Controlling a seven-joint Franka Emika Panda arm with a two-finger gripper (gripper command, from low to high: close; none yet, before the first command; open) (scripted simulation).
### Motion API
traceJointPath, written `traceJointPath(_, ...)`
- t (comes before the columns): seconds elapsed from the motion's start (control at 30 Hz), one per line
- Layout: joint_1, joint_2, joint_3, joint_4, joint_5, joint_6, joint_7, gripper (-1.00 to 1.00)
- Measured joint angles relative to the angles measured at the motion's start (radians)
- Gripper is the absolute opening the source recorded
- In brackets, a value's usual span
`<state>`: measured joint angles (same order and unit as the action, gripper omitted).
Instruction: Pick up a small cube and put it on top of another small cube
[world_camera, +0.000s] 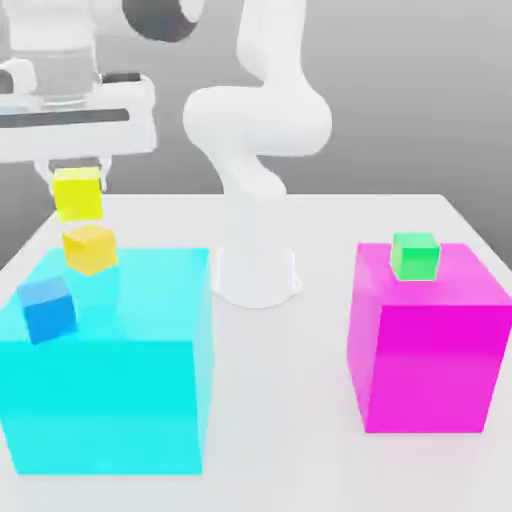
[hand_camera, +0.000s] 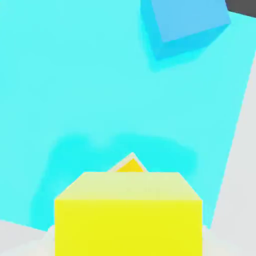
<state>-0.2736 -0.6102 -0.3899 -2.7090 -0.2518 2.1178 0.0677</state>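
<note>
Grey backdrop (world_camera: 360, 90), pale table (world_camera: 285, 400), and from the exterior view's left I've got the blue cube (world_camera: 48, 309) on the cyan block (world_camera: 110, 405). Next, my lemon-yellow cube (world_camera: 78, 196) is up at the claw (world_camera: 78, 186), above the golden cube (world_camera: 90, 250), daylight between them! Gripped or loose? Gripped. Across, past my arm's base (world_camera: 256, 275), the green cube (world_camera: 415, 257) sits atop the magenta block (world_camera: 435, 365).
</note>
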Motion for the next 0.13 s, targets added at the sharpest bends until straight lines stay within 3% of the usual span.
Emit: traceJointPath(0.13, 0.0, 0.0, 0.0, 0.0, 0.0, 0.0, 0.0, 1.0)
